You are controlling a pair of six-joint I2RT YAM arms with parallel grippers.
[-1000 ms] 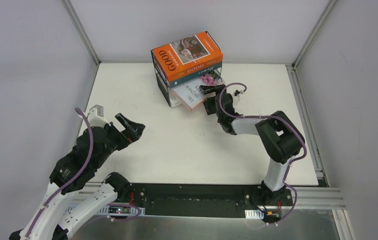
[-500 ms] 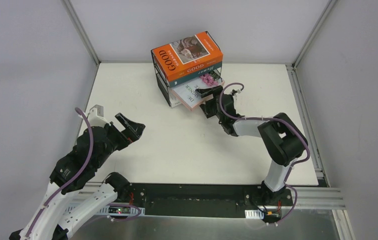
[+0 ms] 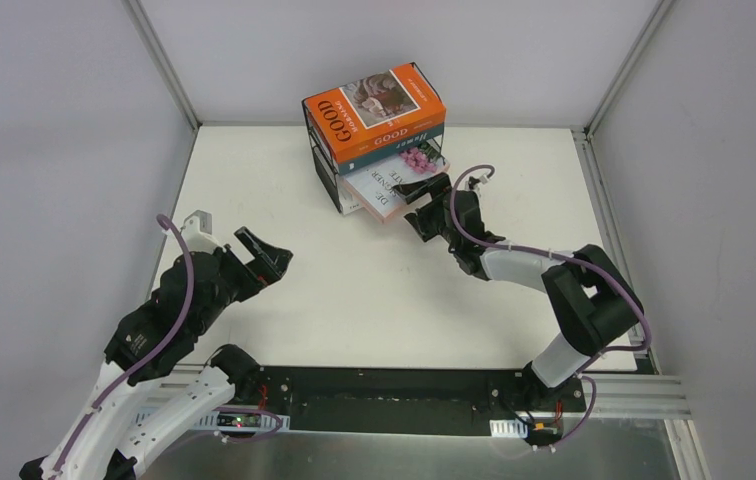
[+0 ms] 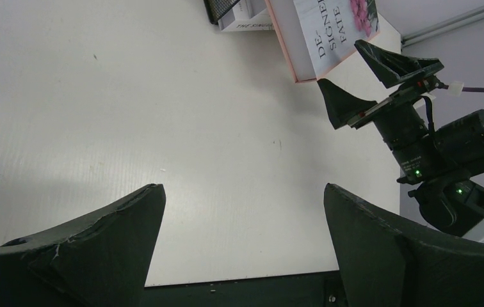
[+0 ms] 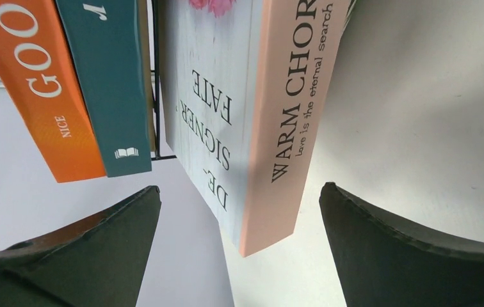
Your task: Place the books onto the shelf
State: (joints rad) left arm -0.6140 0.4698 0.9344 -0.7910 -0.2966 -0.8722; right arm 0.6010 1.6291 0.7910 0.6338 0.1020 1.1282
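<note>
Your right gripper [image 3: 417, 205] stands released, its fingers spread wide just in front of the pink-flower book [image 3: 391, 187]. The book's near corner points into the gap between them, and neither finger is touching it. Your left gripper [image 3: 265, 254] is spread wide too, grasping nothing, hanging over bare table [image 3: 354, 290] well away from the shelf [image 3: 325, 178].

The pink-flower book's cover reads "DE-SIGNER FATE". Its pink spine reads "WARM CHOR", cut off by the edge of the right wrist view, with "love is the eternal search" in smaller print below. It lies flat in the shelf's lower tier and sticks out at an angle from the front. A white book [image 4: 250, 18] lies beneath it with "THE SINGL" showing along its edge.

On the top board the orange book [image 3: 374, 108] lies flat on the dark teal book [image 3: 401, 141]. The orange spine reads "GOOD" in large white letters with a small "NICE" below. The teal spine carries white script you cannot read in full, and a small open-book logo.

The table is matt white with a few faint specks and stands inside plain grey walls [image 3: 44, 130]. Aluminium posts [image 3: 159, 60] run up the two far corners, and a rail runs along the right side
</note>
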